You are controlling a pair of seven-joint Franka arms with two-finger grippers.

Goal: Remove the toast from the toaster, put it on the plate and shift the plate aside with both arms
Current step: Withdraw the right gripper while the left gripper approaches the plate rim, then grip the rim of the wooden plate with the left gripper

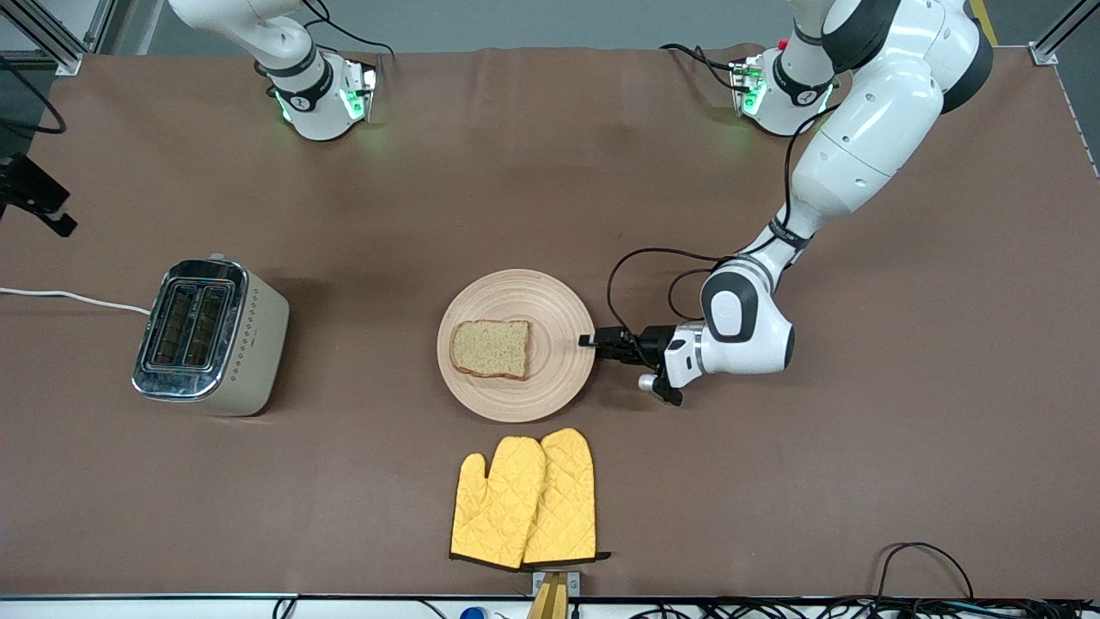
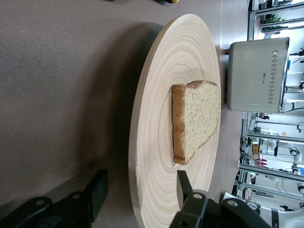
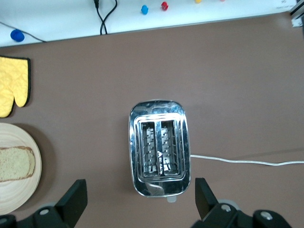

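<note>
The toast lies flat on the round wooden plate in the middle of the table. My left gripper sits low at the plate's rim on the side toward the left arm's end. In the left wrist view the left gripper straddles the plate edge, one finger over the wood and one below the rim, both with a gap, so it is open. The toast lies a little way in from those fingers. My right gripper hangs open high over the toaster, holding nothing.
The toaster stands toward the right arm's end, its white cord running off the table edge. A pair of yellow oven mitts lies nearer to the front camera than the plate.
</note>
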